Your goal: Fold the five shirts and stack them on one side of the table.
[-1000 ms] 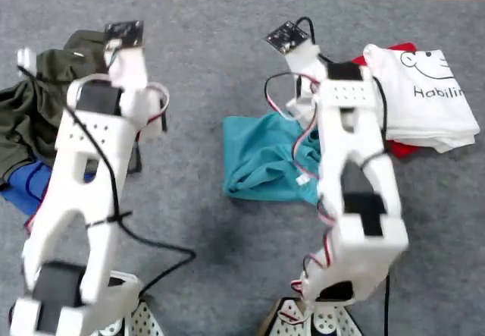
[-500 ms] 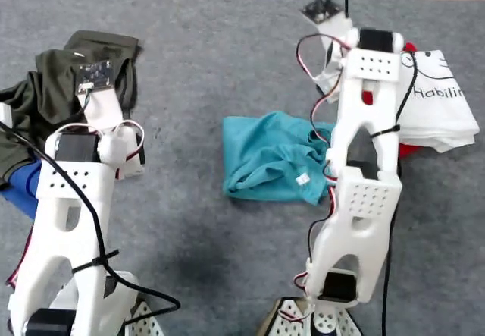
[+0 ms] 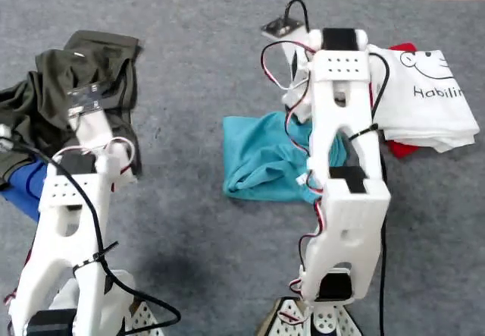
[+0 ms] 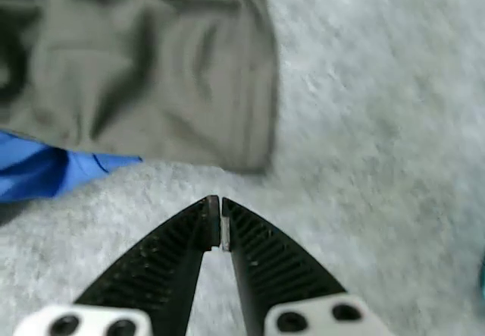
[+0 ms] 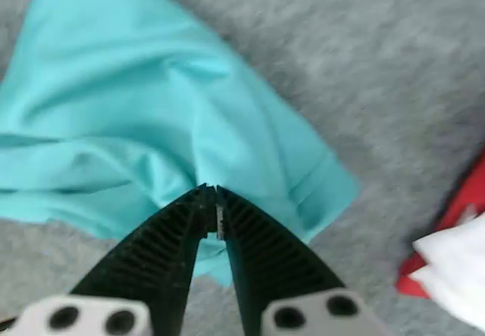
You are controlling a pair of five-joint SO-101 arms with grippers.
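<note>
Jaws closed and empty, right end effector (image 5: 211,199) hangs just over the teal shirt (image 5: 114,139).

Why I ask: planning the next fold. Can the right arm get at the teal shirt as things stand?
Probably yes: the right claw, shut, is right at the teal shirt, nothing lying between them.

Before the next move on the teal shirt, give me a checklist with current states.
1. right hand open for grasp: not ok, shut and empty.
2. left hand open: not ok, shut, empty, over bare table.
3. teal shirt folded: not ok, crumpled.
4. stack started: ok, white shirt lies on red shirt.
5. olive shirt and blue shirt folded: not ok, heaped.
6. right hand touching teal shirt: cannot tell.
</note>
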